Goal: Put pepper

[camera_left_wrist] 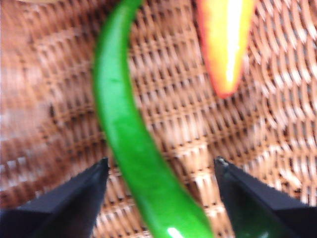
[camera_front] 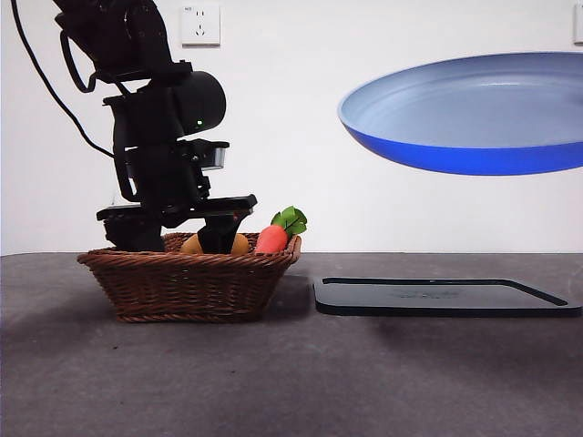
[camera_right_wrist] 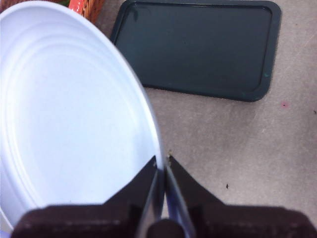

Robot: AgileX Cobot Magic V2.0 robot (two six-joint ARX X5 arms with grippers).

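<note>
The long glossy green pepper [camera_left_wrist: 130,148] lies on the wicker floor of the basket [camera_front: 187,278]. My left gripper [camera_left_wrist: 161,168] is down inside the basket, open, with one jaw on each side of the pepper. In the front view the left arm [camera_front: 159,127] reaches into the basket from above and hides the pepper. My right gripper [camera_right_wrist: 162,163] is shut on the rim of a blue plate [camera_front: 469,114] and holds it in the air above a dark tray [camera_front: 437,296].
A red-orange carrot with green leaves [camera_front: 278,232] and a tan potato [camera_front: 191,244] sit in the basket; the carrot's tip shows in the left wrist view [camera_left_wrist: 225,39]. The dark tray [camera_right_wrist: 198,47] lies flat on the grey table to the right of the basket.
</note>
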